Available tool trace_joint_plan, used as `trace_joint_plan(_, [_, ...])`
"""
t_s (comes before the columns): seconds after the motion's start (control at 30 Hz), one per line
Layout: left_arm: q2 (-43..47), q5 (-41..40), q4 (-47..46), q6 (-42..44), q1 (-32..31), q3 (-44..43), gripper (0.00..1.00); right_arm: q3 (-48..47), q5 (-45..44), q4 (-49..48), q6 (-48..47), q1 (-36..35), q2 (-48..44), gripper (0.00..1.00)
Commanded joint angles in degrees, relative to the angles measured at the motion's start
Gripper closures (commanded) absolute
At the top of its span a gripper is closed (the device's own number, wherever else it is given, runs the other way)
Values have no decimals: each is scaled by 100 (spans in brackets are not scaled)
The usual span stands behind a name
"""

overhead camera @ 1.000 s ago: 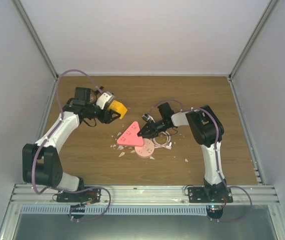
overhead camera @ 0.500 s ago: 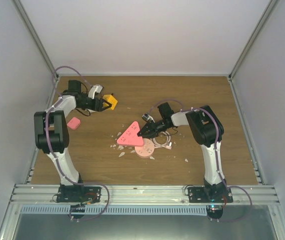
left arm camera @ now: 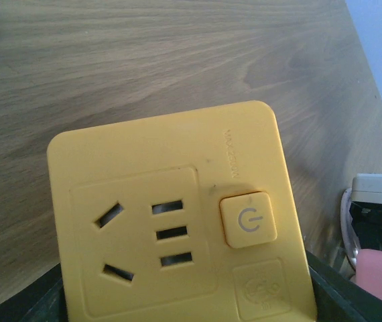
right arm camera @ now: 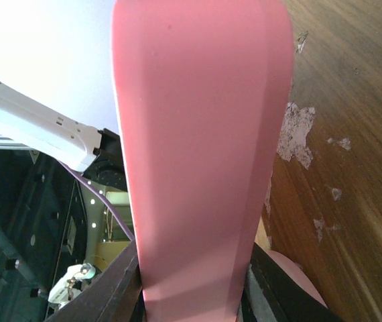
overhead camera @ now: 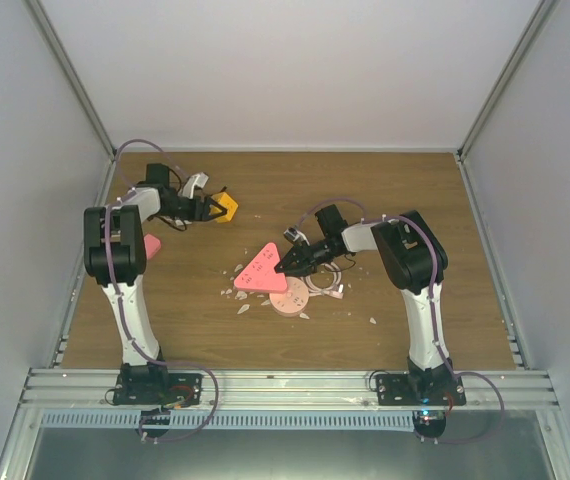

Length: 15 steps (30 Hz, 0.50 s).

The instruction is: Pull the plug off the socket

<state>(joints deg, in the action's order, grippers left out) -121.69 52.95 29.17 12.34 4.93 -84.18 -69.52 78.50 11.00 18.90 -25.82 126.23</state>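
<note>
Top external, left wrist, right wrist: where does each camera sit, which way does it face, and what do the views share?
Top external: above and behind the bases, looking down at the table; both whole arms show, left gripper and right gripper included.
Left wrist: on the left arm, looking along its fingers at the yellow cube, slotted face up.
Right wrist: on the right arm, looking along its fingers at the pink triangle, edge-on.
Shared: top and left wrist show the cube; top and right wrist, the triangle.

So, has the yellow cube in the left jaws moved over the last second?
Yes. The yellow cube has gone up and left in the top view, toward the table's far-left corner and farther from the pink triangle, which has not shifted.
</note>
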Motion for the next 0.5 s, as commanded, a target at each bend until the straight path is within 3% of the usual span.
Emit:
trace_joint_plan(0.0, [-226,272,-217,-171,34,-216,80,79,-1373,-5,-455,40,437,96])
trace_joint_plan(0.23, [-338,9,-193,-257,34,-287,51,-27,-1373,172,-574,50,445,92])
trace_joint_plan(0.47, [-131,-239,-198,-246,36,-232,23,-236,-1475,384,-732,71,408,80])
